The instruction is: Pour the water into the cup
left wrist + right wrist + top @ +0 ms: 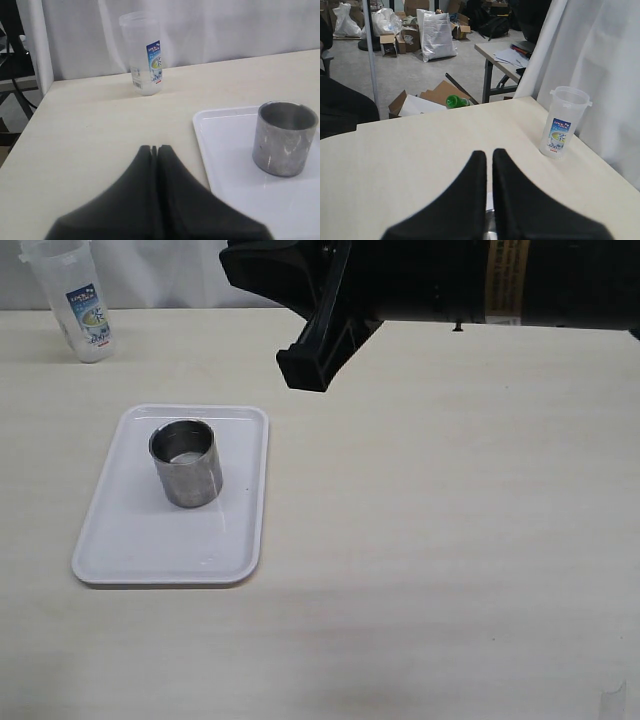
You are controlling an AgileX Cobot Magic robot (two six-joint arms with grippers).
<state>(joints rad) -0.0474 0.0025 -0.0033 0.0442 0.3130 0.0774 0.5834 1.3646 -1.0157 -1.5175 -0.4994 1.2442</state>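
The grey steel cup [187, 463] stands upright on a white tray [130, 540] at the left of the table. It also shows in the left wrist view [284, 138]. The clear plastic jug [80, 300] with a blue-green label stands upright at the far left corner, apart from both grippers. My right gripper [305, 365] hangs above the table, beyond the tray's far right corner, its jaws almost together and empty [489, 152]. My left gripper [154, 147] is shut and empty, over bare table beside the tray; it is out of the exterior view.
The tray [225, 150] lies flat on the pale table. White curtains hang behind the jug [142, 52] [563, 122]. Past the table's edge, the right wrist view shows a floor with boxes [435, 95] and another table [500, 55].
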